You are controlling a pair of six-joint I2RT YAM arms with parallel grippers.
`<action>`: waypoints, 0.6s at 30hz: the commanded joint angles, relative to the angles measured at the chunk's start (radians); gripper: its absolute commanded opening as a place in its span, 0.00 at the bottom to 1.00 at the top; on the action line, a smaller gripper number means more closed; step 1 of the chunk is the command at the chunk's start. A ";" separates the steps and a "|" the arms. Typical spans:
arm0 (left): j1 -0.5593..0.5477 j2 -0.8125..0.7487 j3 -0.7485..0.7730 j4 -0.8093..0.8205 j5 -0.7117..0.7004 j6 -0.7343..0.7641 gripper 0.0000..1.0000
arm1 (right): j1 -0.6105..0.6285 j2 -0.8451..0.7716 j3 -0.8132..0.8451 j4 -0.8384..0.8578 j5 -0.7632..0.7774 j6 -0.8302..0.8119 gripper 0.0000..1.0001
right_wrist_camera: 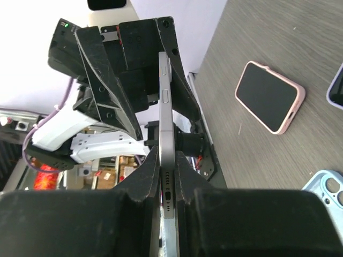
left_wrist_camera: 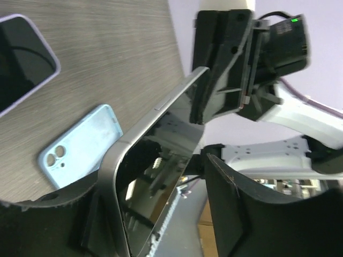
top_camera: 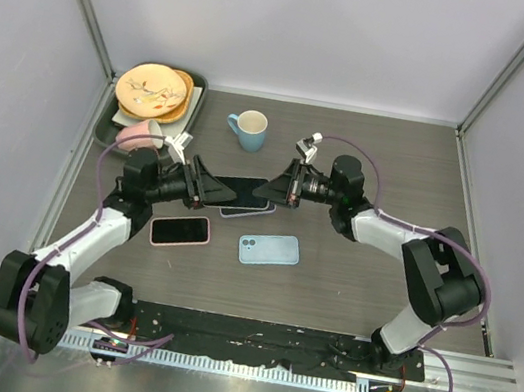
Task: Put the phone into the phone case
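Observation:
A bare phone with a grey metal frame hangs in the air above the table between both grippers. My right gripper is shut on its end by the charging port, pinching both faces; it also shows in the top view. My left gripper is open around the other end: the phone leans on one finger and a gap shows to the other finger. The empty light blue phone case lies flat, camera hole visible, below the phone; it also shows in the left wrist view.
A phone in a pink case lies left of the blue case. A phone in a lavender case lies under the held phone. A blue mug, a pink cup and a tray with plates stand at the back left.

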 commanded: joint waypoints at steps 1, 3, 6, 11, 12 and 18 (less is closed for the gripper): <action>-0.004 -0.062 0.113 -0.258 -0.116 0.207 0.61 | 0.007 -0.104 0.136 -0.519 0.149 -0.357 0.01; -0.004 -0.066 0.164 -0.440 -0.182 0.294 0.61 | -0.007 -0.116 0.152 -0.675 0.214 -0.419 0.01; -0.025 -0.077 0.216 -0.615 -0.315 0.360 0.61 | -0.067 -0.144 0.114 -0.678 0.239 -0.390 0.01; -0.105 -0.056 0.261 -0.758 -0.512 0.425 0.61 | -0.183 -0.194 0.043 -0.690 0.223 -0.379 0.01; -0.144 -0.043 0.264 -0.764 -0.532 0.423 0.61 | -0.226 -0.204 0.037 -0.696 0.217 -0.382 0.01; -0.350 0.093 0.287 -0.780 -0.702 0.414 0.58 | -0.335 -0.267 0.037 -0.834 0.193 -0.475 0.01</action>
